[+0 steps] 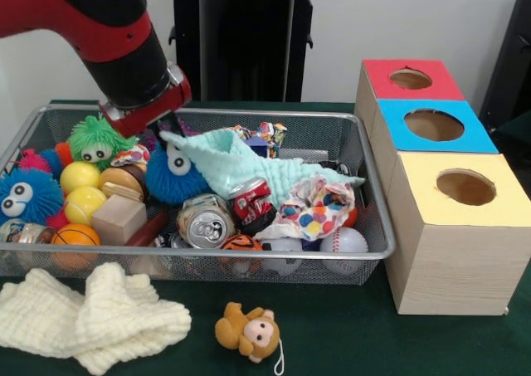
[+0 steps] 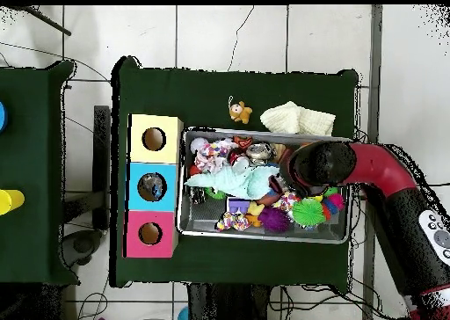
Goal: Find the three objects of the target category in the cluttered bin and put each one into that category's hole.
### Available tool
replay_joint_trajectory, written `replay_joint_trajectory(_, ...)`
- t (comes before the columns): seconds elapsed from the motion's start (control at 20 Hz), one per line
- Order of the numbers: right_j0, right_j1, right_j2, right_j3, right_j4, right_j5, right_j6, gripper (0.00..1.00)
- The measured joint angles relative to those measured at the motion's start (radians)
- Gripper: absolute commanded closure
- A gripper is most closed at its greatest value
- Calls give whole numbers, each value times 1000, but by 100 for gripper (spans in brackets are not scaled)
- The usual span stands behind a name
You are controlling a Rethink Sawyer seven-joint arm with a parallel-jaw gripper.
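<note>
A wire bin (image 1: 377,256) (image 2: 264,238) holds mixed clutter. In it lie a mint cloth (image 1: 241,164) (image 2: 233,181), a spotted cloth (image 1: 319,210), a silver can (image 1: 205,223), a red can (image 1: 251,203), a blue fuzzy ball (image 1: 178,178), a green fuzzy ball (image 1: 99,139), a yellow ball (image 1: 79,177) and a baseball (image 1: 343,241). To the bin's right stand the red box (image 1: 440,84) (image 2: 136,220), blue box (image 1: 477,139) (image 2: 137,170) and yellow box (image 1: 498,206) (image 2: 138,123), each with a round hole on top. The arm's end (image 1: 143,110) (image 2: 312,164) dips into the bin's back left corner by the green ball; the gripper below it is hidden.
In front of the bin on the green cloth lie a cream knitted cloth (image 1: 91,314) (image 2: 299,119) and a small monkey toy (image 1: 249,330) (image 2: 239,112). A wooden block (image 1: 119,218) and an orange ball (image 1: 76,236) sit at the bin's front left.
</note>
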Motion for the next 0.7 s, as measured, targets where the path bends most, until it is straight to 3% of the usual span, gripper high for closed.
replay_joint_trajectory(0.7,-65,-176,68,24,56,144,-1,100)
